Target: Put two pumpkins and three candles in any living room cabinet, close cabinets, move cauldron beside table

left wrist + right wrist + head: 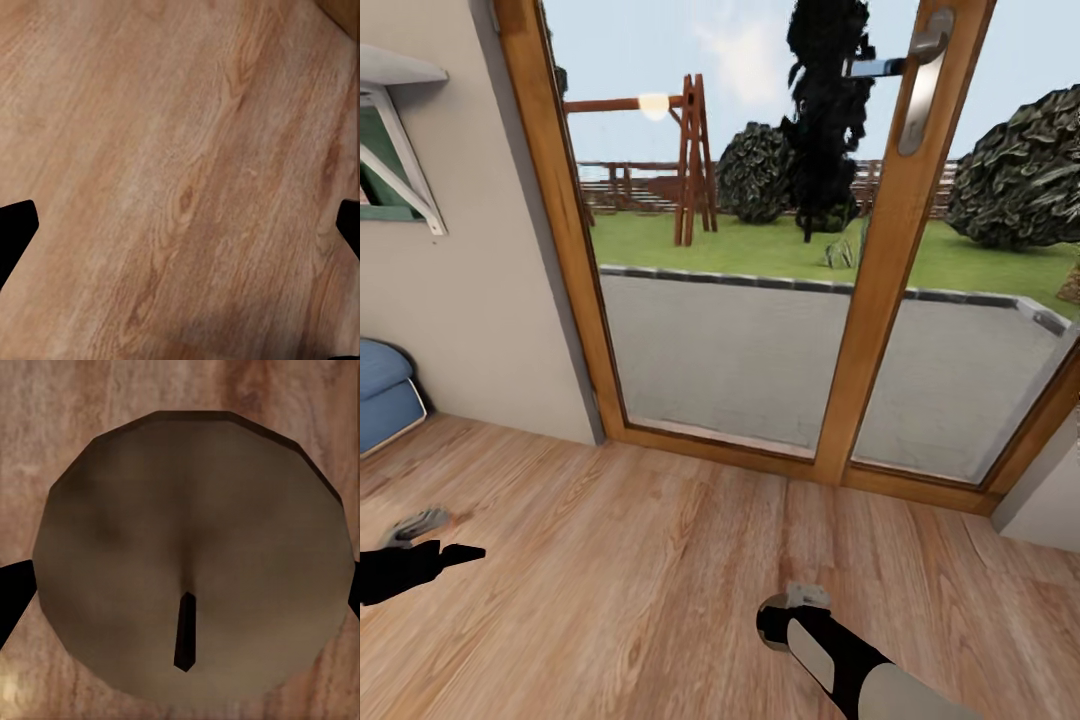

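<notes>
Transit step, as I judge it: right pincer [180, 577] is clamped on a candle [191, 555], whose round brownish-grey top with dark wick shows between the black finger edges in the right wrist view, over wood floor. In head view the right pincer [792, 612] sits at 6 o'clock, low above the floor; candle not clear there. Left pincer [180, 225] is spread apart, nothing between the fingers, at 8 o'clock in head view [420, 535]. Next move likely calls for turning the base away from the glass door [760, 300] to find the cabinet. Room: plank floor [640, 560], beige wall [480, 300], blue cushion [385, 395] at 9 o'clock, garden outside.
</notes>
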Controlling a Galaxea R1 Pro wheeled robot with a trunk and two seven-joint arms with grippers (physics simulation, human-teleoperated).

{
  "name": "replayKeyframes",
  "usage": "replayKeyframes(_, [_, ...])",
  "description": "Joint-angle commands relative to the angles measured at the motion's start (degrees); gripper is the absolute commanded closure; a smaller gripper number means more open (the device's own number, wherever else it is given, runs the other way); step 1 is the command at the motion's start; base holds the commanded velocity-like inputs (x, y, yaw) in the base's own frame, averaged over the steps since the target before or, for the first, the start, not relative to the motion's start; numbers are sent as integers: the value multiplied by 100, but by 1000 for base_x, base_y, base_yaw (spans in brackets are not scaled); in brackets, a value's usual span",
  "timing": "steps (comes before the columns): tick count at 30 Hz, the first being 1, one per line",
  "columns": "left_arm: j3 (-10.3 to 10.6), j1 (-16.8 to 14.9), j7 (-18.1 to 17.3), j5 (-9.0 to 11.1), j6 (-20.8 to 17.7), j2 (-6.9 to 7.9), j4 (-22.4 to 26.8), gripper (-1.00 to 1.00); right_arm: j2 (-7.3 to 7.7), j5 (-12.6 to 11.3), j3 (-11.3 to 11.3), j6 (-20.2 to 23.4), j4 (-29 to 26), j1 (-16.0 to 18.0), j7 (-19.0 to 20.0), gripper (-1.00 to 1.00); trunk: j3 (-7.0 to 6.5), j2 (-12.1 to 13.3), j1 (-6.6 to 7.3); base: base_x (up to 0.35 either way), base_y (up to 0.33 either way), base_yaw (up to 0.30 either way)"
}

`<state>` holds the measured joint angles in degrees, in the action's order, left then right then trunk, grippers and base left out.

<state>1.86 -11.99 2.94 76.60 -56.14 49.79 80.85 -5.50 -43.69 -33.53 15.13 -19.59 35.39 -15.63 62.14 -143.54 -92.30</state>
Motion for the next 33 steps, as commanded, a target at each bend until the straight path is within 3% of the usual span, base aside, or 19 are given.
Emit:
replayKeyframes(1, [8, -5, 29, 39, -11, 5, 1, -100, 5, -61, -48, 17, -10, 3, -46, 100, -18, -1, 3, 0, 0, 0])
replayKeyframes(24, [11, -5, 22, 61, -11, 5, 38, -100, 15, -61, -40, 17, -10, 3, -43, 100, -527, 30, 63, -22, 0, 0])
replayKeyframes(33, [8, -6, 22, 53, -11, 5, 42, -100, 16, -61, -33, 17, -10, 3, -45, 100, -689, 391, 260, -5, 0, 0])
